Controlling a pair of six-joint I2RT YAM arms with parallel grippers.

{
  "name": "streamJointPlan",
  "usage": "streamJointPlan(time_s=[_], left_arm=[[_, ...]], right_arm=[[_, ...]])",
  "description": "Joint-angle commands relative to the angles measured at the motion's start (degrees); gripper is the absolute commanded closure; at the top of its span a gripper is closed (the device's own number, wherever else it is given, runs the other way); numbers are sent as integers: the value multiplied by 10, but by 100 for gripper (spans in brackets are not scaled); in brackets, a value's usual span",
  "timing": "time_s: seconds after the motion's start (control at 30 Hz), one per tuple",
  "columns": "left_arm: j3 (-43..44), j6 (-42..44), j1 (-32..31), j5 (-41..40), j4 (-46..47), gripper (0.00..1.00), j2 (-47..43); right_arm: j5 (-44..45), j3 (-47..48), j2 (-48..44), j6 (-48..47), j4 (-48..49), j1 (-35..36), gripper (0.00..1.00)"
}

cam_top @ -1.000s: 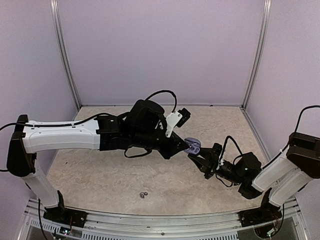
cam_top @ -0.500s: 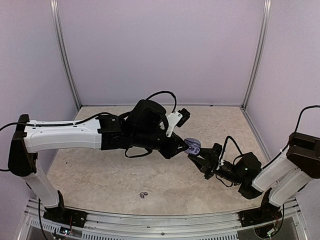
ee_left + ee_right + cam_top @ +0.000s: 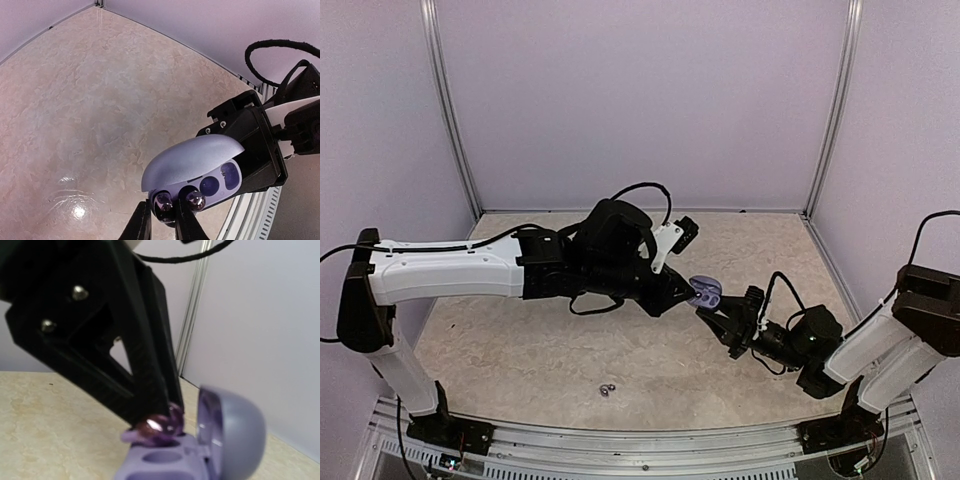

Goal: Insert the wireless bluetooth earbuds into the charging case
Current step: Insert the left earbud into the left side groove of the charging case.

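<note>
The lilac charging case [image 3: 706,291] hangs open in mid-air above the table, and my right gripper [image 3: 714,311] is shut on its base from the lower right. In the left wrist view its lid [image 3: 192,161] stands up over the socket face [image 3: 220,182]. My left gripper [image 3: 164,220] is shut on a glossy dark purple earbud [image 3: 164,206] right at the case's end socket. The dark ball beside it is the other end of the same earbud. In the right wrist view the held earbud [image 3: 159,427] rests at the socket rim under the left arm's black fingers [image 3: 150,385]. My right gripper's own fingers are out of that view.
One more small earbud [image 3: 607,389], with two rounded ends, lies on the marbled table [image 3: 520,350] near its front edge, between the two arm bases. Pale walls with metal corner posts [image 3: 835,110] close in the back and sides. The left arm [image 3: 450,272] stretches across the table's left half.
The left arm's wrist has shifted very slightly at the case. The right arm and the case hold still, and the earbud on the table has not moved.
</note>
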Motion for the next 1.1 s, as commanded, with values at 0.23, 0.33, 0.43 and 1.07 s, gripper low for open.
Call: streamJointPlan(time_s=[0.23,0.33,0.43,1.07], left_arm=[[25,-11,1,3,-11,75,7],[26,-13,1,-1,-11,73,4],[28,-12,2,-6,-10,70,-1],[-187,195,-5,24,181,38,-192]], right_arm=[[9,3,14,5,123,5,99],[9,2,15,6,122,5,99],[8,0,17,8,124,5,99],[-59,-8,-58,52,72,-1,100]])
